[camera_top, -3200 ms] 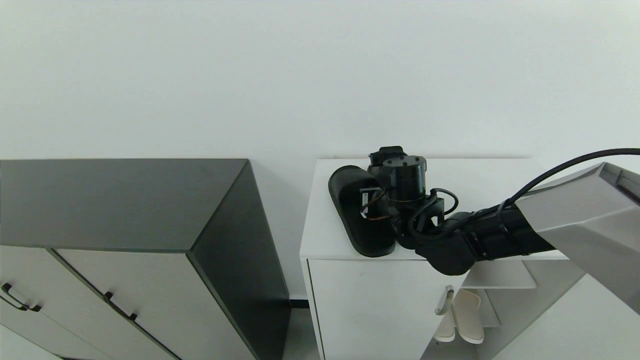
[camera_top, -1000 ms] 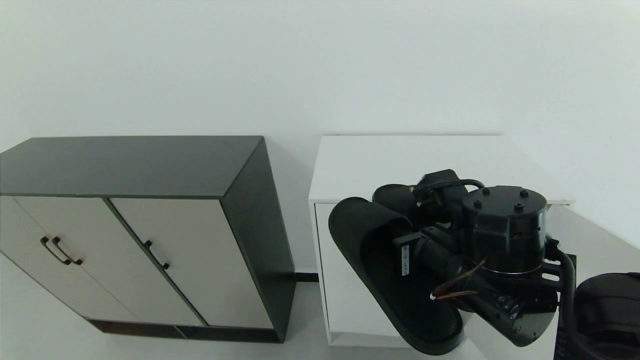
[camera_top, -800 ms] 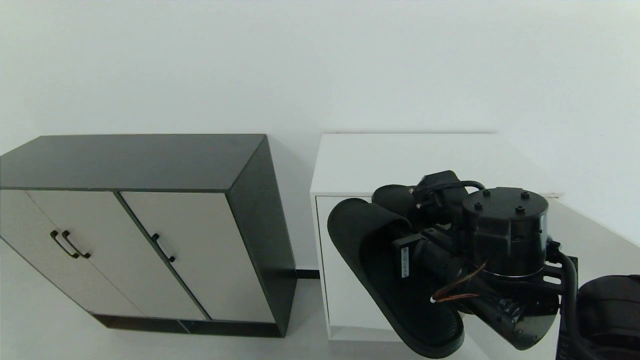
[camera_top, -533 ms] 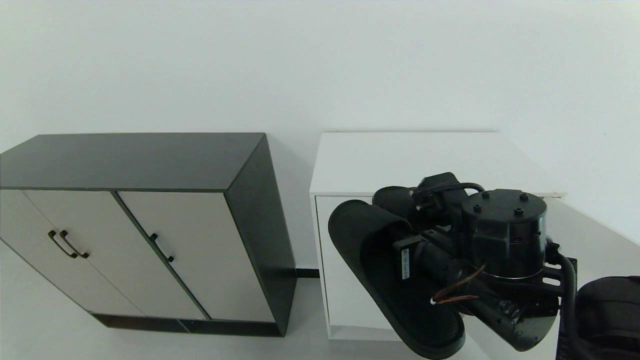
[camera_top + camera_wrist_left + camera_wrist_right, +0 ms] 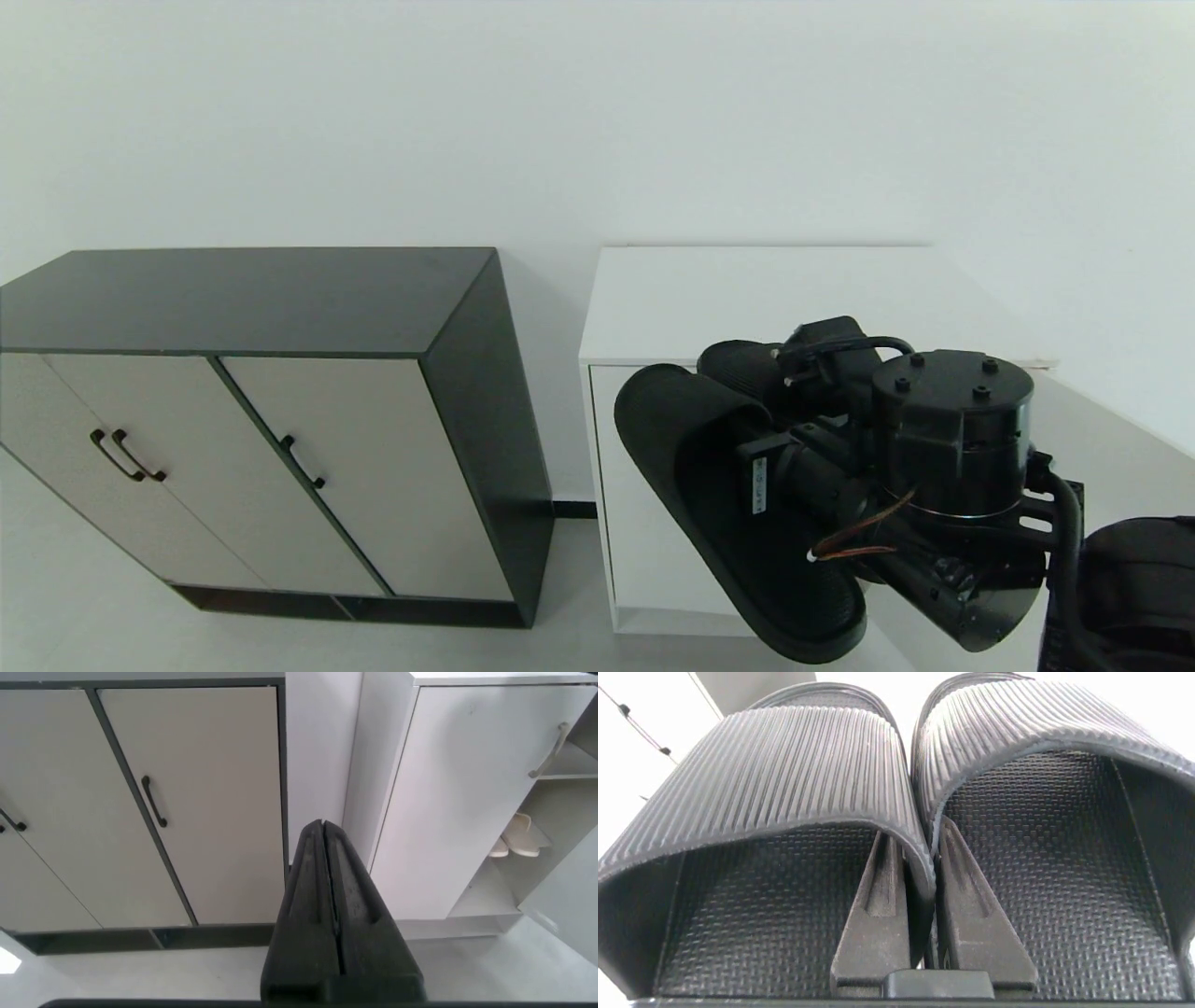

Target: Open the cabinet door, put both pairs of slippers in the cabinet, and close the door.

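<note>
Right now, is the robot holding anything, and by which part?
The right gripper pinches the black slippers by their touching inner strap edges.

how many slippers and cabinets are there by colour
black ribbed rubber slippers: 2
cream open-toe slippers: 2
black wooden cabinet with grey doors: 1
white wooden cabinet: 1
total: 6
</note>
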{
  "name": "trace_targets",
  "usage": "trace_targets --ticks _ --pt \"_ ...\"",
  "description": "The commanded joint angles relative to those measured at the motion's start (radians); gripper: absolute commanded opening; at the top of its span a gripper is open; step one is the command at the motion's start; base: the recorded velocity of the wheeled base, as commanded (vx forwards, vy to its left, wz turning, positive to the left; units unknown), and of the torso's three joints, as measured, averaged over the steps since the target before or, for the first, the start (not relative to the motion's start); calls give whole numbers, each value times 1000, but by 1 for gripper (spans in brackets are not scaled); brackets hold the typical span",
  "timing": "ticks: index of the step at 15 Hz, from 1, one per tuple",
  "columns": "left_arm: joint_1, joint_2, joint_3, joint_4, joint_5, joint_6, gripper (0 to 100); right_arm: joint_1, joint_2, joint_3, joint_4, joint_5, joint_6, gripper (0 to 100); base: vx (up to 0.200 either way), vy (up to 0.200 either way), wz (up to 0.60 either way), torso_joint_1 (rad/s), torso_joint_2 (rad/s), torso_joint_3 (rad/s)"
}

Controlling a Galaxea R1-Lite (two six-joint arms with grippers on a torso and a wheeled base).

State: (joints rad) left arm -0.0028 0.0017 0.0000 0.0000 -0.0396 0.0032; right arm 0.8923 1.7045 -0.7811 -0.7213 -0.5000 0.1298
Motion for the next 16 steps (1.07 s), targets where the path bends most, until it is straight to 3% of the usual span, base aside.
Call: trace_targets --ticks 1,7,16 --pt "0 1 0 0 0 1 0 0 4 6 -1 0 -1 0 0 0 0 0 0 0" --pt "0 1 0 0 0 1 0 -1 9 6 -1 0 -1 0 0 0 0 0 0 0" --pt "0 1 0 0 0 1 0 -1 7 23 -3 0 -1 0 0 -200 0 3 3 1"
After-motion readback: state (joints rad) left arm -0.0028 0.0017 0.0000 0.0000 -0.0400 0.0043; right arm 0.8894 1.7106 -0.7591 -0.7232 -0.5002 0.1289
